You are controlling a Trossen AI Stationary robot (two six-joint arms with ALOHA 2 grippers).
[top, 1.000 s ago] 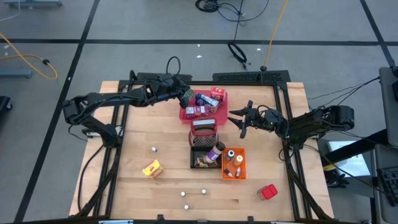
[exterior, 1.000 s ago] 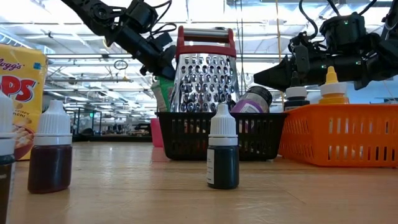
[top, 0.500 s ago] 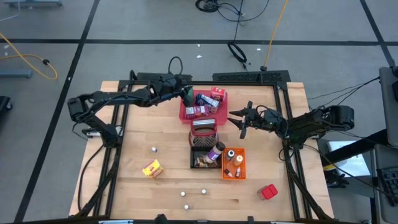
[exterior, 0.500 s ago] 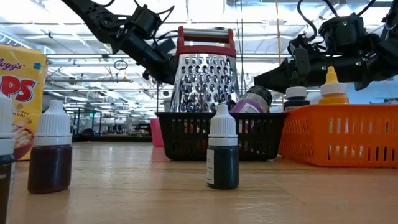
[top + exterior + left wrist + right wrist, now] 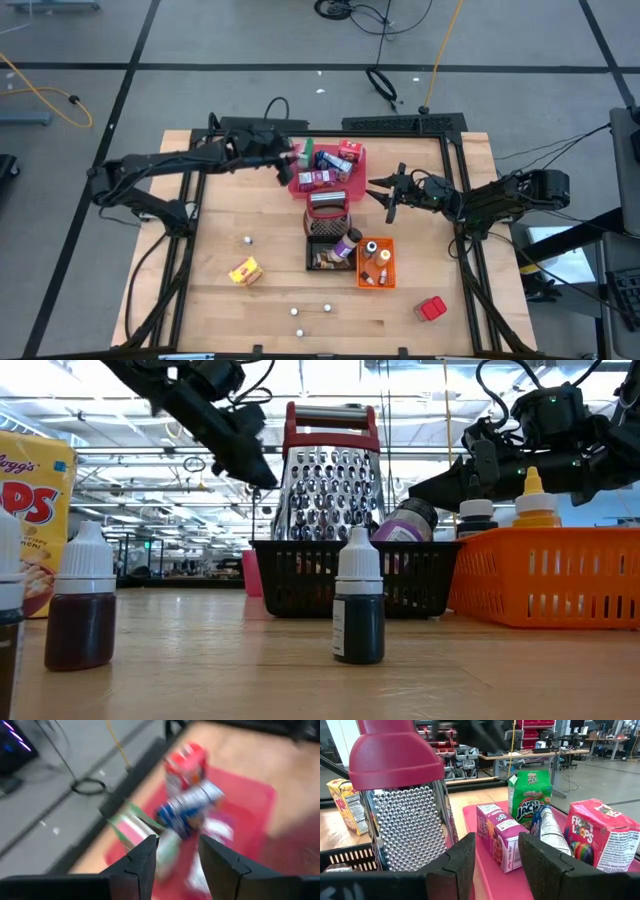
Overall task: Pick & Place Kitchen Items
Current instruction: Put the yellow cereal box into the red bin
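green box [image 5: 529, 794] stands upright on red tray [image 5: 352, 181]; likely light, thin card: grip flat sides, gently. left gripper [image 5: 290, 160] beside tray, jaws apart, empty. right gripper [image 5: 383, 190] parted, empty.

Left wrist view blurred throughout: the red box [image 5: 186, 764], blue pack [image 5: 190, 810] and green box [image 5: 135, 827] are seen only as smears, labels unreadable. In the low view the yellow box [image 5: 35, 520] is cut off by the edge. The small white pieces [image 5: 311, 310] in the high view are possibly bottle caps; too small to tell.
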